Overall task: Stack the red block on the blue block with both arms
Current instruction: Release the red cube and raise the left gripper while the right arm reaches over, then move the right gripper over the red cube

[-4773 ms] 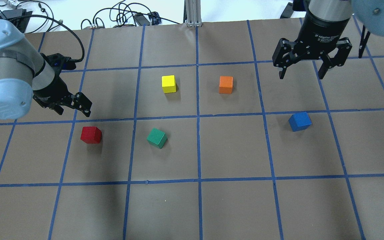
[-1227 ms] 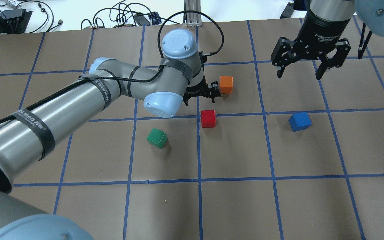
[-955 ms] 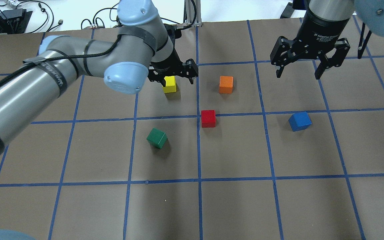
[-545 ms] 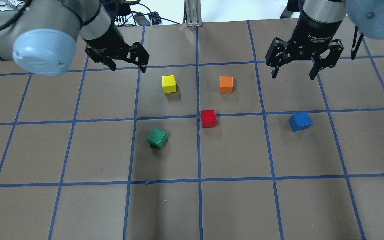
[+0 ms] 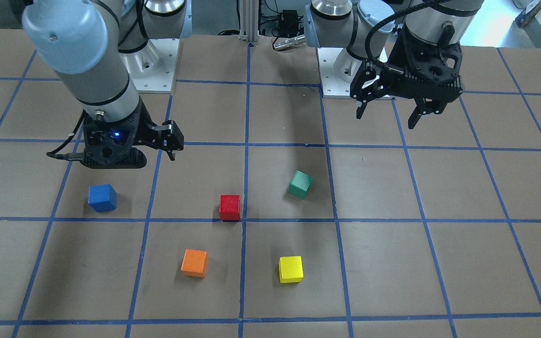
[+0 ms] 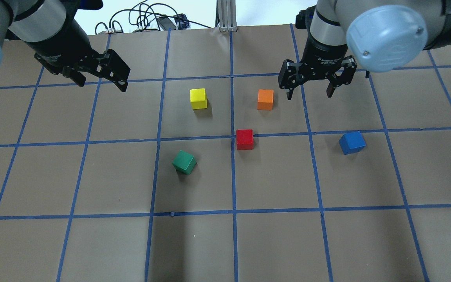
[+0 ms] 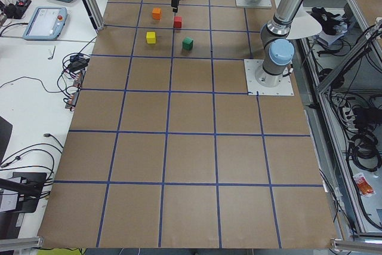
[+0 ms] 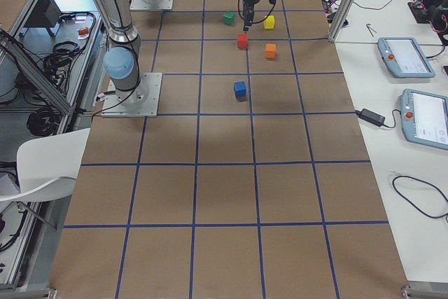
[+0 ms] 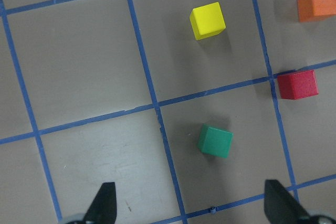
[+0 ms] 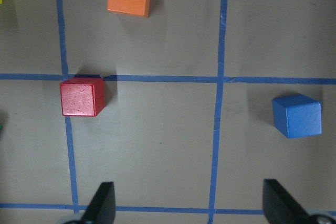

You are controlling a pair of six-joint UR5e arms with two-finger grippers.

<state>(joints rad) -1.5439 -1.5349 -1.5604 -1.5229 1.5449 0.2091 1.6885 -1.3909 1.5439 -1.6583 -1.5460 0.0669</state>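
Observation:
The red block [image 6: 244, 139] sits on the table at a blue tape crossing near the middle; it also shows in the right wrist view [image 10: 82, 97] and the left wrist view [image 9: 297, 85]. The blue block [image 6: 352, 142] sits alone to its right, one grid square away [image 10: 297, 115]. My left gripper [image 6: 102, 84] is open and empty, up in the air at the far left. My right gripper [image 6: 308, 96] is open and empty, hovering beyond and between the red and blue blocks, just right of the orange cube.
A yellow cube [image 6: 198, 98] and an orange cube [image 6: 265, 99] stand in the row behind the red block. A green cube [image 6: 184, 162] lies turned, to the red block's front left. The table [image 6: 225, 243] is brown paper with a blue tape grid.
The left arm has drawn back leftward from the middle, leaving the red block at the tape crossing. The right gripper has moved left toward the orange cube, still open.

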